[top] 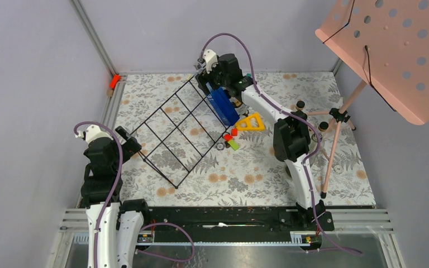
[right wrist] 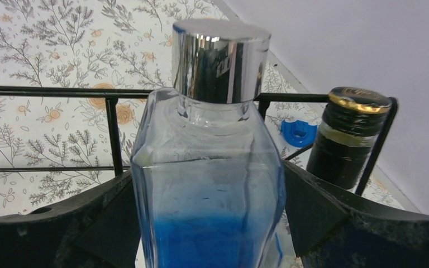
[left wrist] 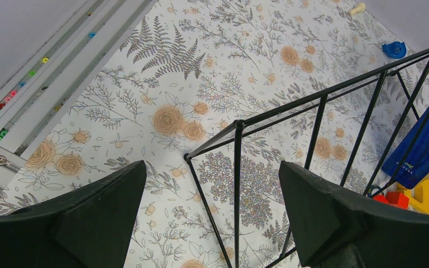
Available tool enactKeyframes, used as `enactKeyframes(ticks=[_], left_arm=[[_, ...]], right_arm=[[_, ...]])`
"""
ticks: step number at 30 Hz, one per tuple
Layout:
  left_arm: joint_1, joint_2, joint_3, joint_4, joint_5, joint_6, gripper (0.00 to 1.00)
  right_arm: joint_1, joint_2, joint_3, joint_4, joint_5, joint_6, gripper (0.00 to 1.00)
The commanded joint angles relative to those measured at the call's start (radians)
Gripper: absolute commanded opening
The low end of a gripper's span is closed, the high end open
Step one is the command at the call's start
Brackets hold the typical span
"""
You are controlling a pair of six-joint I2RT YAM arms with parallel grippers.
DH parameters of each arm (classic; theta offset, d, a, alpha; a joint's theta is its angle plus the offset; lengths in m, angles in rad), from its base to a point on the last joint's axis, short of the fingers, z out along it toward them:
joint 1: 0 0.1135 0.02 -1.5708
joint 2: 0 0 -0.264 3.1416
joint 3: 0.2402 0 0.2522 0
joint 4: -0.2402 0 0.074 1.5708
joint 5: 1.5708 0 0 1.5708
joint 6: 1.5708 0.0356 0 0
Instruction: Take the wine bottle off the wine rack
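My right tool is closing on the clear, blue-filled bottle with silver cap at the far end of the black wire-grid wine rack, beside a dark foil-capped bottle. My left tool hangs released over the rack's near corner.

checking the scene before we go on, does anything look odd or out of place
Two bottles are at the wine rack: the right gripper is closing on a clear blue bottle with a silver cap, while a dark-necked, gold-topped bottle sits beside it. Small toy blocks lie scattered by the rack.
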Motion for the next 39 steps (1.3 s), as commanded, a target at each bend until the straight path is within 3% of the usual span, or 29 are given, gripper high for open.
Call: enactKeyframes(ticks=[1,17,22,28,39], left_arm=[[0.007,-0.006,0.002,0.043,-0.011,0.014,0.99],[0.007,-0.003,0.002,0.043,-0.009,0.014,0.99],[0.007,-0.002,0.002,0.042,-0.007,0.014,0.99],[0.007,-0.001,0.002,0.044,-0.006,0.014,0.99],[0.007,-0.003,0.002,0.046,-0.002,0.014,0.99]], right_arm=[[-0.008,0.031,0.037,0.049,-0.021,0.017,0.87],[-0.008,0.018,0.054,0.043,-0.05,0.011,0.48],[-0.008,-0.003,0.083,0.011,-0.065,-0.02,0.21],[-0.008,-0.058,0.095,0.009,-0.049,-0.036,0.01],[-0.008,-0.194,0.034,0.009,-0.029,-0.054,0.0]])
